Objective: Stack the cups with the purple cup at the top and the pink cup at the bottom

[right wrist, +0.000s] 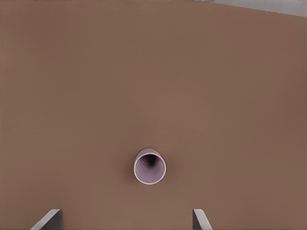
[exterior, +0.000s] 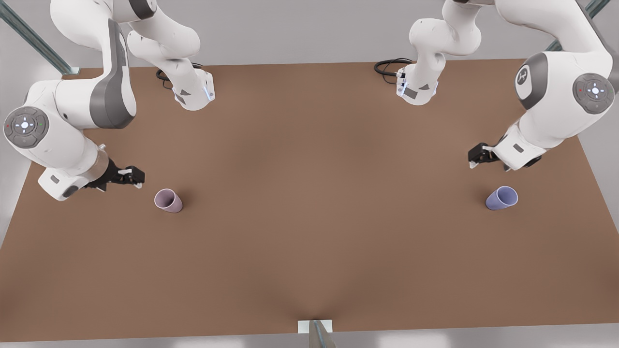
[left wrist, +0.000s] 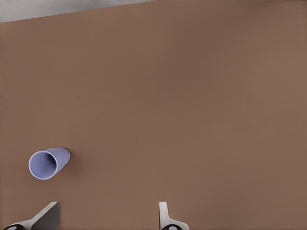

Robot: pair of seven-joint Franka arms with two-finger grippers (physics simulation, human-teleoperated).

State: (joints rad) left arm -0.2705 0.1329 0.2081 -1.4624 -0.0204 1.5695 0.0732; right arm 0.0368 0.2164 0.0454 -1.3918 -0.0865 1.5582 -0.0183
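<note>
The pink cup (exterior: 168,200) stands upright on the brown table toward the front view's left; the right wrist view looks down into its mouth (right wrist: 149,166). My right gripper (exterior: 134,178) hovers just beside it, open and holding nothing (right wrist: 125,219). The purple cup (exterior: 502,197) stands upright toward the front view's right and also appears in the left wrist view (left wrist: 47,163). My left gripper (exterior: 476,158) hangs a little behind it, open and holding nothing (left wrist: 106,218). The two cups are far apart.
The brown table (exterior: 309,232) spans the scene. Both arm bases (exterior: 196,94) (exterior: 418,89) stand at the far edge, with black cables (exterior: 389,67) beside them. A small white bracket (exterior: 315,326) sits at the middle of the near edge.
</note>
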